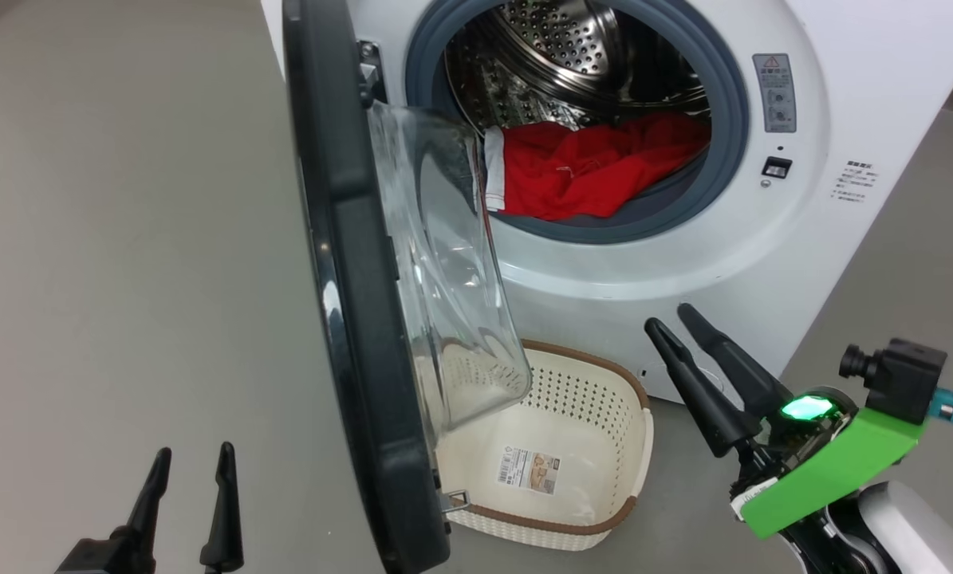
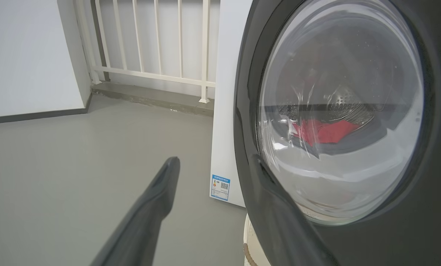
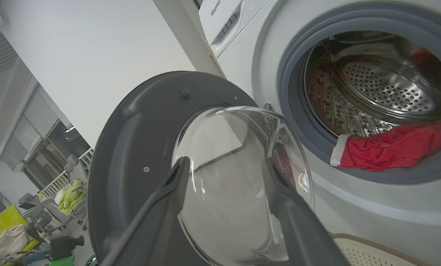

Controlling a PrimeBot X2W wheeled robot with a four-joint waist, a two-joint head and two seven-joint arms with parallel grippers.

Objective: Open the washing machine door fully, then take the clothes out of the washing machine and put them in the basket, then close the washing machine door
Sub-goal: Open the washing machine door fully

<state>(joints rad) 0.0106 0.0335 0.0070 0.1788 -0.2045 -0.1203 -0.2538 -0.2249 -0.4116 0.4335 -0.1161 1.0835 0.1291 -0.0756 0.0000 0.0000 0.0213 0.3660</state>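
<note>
The big white boxy front-loading washing machine (image 1: pixel 843 119) stands on the grey floor (image 1: pixel 125 239). Its round black-rimmed door with the clear glass bowl (image 1: pixel 348 279) is swung wide, edge-on between the two claws. The cream perforated plastic basket with a brown rim (image 1: pixel 588 399) sits on the floor under that bowl, near the right claw (image 1: pixel 668 316). The bright red clothes with white trim (image 1: pixel 596 163) lie in the drum mouth, above that claw and well apart. The right claw's fingers are spread and empty, and so are those of the left claw (image 1: pixel 194 450).

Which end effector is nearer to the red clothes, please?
Right. The right end effector is before the washer, below the clothes; the left end effector is behind the open door.
</note>
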